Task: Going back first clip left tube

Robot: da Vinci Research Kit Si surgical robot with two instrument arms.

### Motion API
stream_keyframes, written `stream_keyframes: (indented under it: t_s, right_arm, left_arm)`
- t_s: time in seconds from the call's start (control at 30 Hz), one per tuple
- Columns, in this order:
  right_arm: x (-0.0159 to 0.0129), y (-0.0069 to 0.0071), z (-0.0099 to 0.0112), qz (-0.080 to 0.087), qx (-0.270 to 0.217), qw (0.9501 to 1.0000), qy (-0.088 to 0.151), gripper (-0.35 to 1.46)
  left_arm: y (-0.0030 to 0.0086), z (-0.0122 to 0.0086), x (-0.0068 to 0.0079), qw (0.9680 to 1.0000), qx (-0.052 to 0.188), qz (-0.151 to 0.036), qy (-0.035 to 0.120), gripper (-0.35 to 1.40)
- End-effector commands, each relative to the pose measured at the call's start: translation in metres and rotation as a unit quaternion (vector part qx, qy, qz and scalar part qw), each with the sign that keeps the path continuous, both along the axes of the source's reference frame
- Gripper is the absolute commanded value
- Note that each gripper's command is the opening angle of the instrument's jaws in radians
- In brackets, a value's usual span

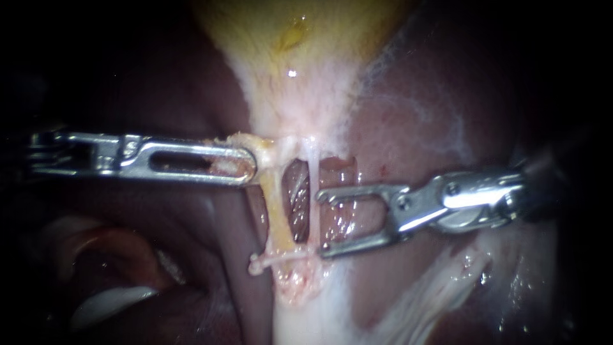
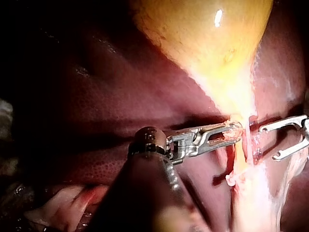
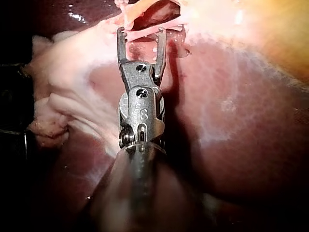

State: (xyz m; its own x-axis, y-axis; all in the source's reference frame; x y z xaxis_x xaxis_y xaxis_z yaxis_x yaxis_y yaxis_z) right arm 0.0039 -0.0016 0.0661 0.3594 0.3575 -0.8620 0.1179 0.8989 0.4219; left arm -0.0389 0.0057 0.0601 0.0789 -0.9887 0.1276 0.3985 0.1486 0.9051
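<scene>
Gripping pale tissue (image 1: 262,145) at the gallbladder (image 1: 300,57) neck with the left instrument (image 1: 248,165), end effector clamped tight on it. Over at the right instrument (image 1: 321,222), end effector spread wide, holding nothing, just beside the thin right tube (image 1: 313,176). Below the left grip, the yellowish left tube (image 1: 279,211), running down across dark liver (image 1: 159,83).

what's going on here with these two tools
Two surgical instruments are working just below a gallbladder that lies on a liver. The left instrument is shut on tissue at the gallbladder's narrow end. The right instrument is open, its tips right beside the thin right tube and not closed on it. A clip shows on the yellowish left tube.
</scene>
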Motion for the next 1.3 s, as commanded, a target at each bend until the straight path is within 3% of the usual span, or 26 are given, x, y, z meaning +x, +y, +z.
stream_keyframes:
  t_s: [0.03,0.2,0.5,0.8,0.97,1.3]
  right_arm:
    - [-0.0006,0.0004,-0.0004,0.002,-0.003,1.0000,-0.002,0.50]
    - [-0.0027,0.0015,-0.0016,0.011,-0.003,0.9999,-0.009,0.50]
    - [-0.0030,0.0013,-0.0017,0.009,-0.002,0.9999,-0.007,0.50]
    - [-0.0030,0.0012,-0.0018,0.007,-0.001,1.0000,-0.006,0.50]
    - [-0.0030,0.0011,-0.0019,0.006,-0.001,1.0000,-0.005,0.50]
    - [-0.0030,0.0011,-0.0019,0.006,-0.001,1.0000,-0.005,0.50]
  left_arm:
    - [0.0000,0.0000,0.0000,1.0000,0.000,0.000,0.000,-0.35]
    - [0.0000,0.0001,0.0000,1.0000,0.000,0.000,0.000,-0.35]
    - [0.0002,0.0013,-0.0003,1.0000,-0.003,-0.002,0.002,-0.35]
    - [0.0004,0.0048,-0.0023,0.9999,-0.010,-0.007,0.005,-0.35]
    - [0.0007,0.0067,-0.0033,0.9999,-0.013,0.000,0.008,-0.35]
    - [0.0007,0.0071,-0.0040,0.9999,-0.013,0.000,0.007,-0.35]
